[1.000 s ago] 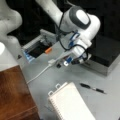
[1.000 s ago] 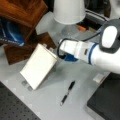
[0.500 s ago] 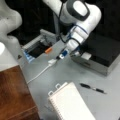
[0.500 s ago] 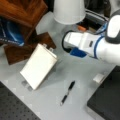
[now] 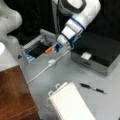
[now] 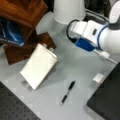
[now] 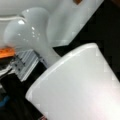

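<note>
**Gripper over the open tray, beside the black case**

Gripper (image 5: 53,48) hung, as we saw it in a front view, at the end of the white arm (image 5: 77,20), high over the grey table (image 5: 67,72), at the near edge of an open grey tray (image 5: 37,46) on the left. Something orange (image 5: 48,50) sat at its tip, and the fingers were open, not closed on it. A white cable (image 5: 47,66) ran down to the left across the table. Just right of the gripper stood a black case (image 5: 100,53). Nearer us lay a black pen (image 5: 92,88) and, to its left, a white spiral notebook (image 5: 71,103); a brown wooden board (image 5: 15,95) filled the near left corner.

In a front view from the opposite side, we found the arm's white and blue wrist (image 6: 90,35) at the right, its fingers in sight. The notebook (image 6: 38,65) lay left, touching the wooden board (image 6: 25,48), with the pen (image 6: 68,92) near the middle and the black case (image 6: 107,100) at the lower right.

The wrist view gave us only a white cylinder (image 7: 80,90) close up, another white rounded part (image 7: 30,32) behind it and a sliver of orange (image 7: 6,52) at the left.
</note>
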You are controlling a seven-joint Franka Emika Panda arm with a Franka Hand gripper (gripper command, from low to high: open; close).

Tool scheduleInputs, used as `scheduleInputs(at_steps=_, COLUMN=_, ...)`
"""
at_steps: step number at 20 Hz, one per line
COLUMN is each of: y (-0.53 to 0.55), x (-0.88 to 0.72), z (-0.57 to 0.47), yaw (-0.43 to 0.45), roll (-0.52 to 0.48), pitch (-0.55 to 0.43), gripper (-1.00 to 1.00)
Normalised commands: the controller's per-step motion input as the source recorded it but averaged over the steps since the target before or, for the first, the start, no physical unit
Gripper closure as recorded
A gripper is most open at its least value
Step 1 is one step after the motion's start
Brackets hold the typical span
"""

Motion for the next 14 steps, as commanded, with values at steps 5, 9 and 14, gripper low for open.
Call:
scheduleInputs(at_steps=5, y=-0.07, x=-0.57, z=-0.07, yaw=-0.093, roll=0.546, pitch=-0.449, gripper=-1.00)
scheduleInputs(at_steps=9, y=-0.12, x=-0.68, z=-0.06, yaw=-0.056, roll=0.550, pitch=-0.456, gripper=-1.00)
scheduleInputs(at_steps=14, y=-0.17, x=-0.73, z=-0.08, yaw=-0.008, roll=0.544, pitch=-0.461, gripper=-1.00)
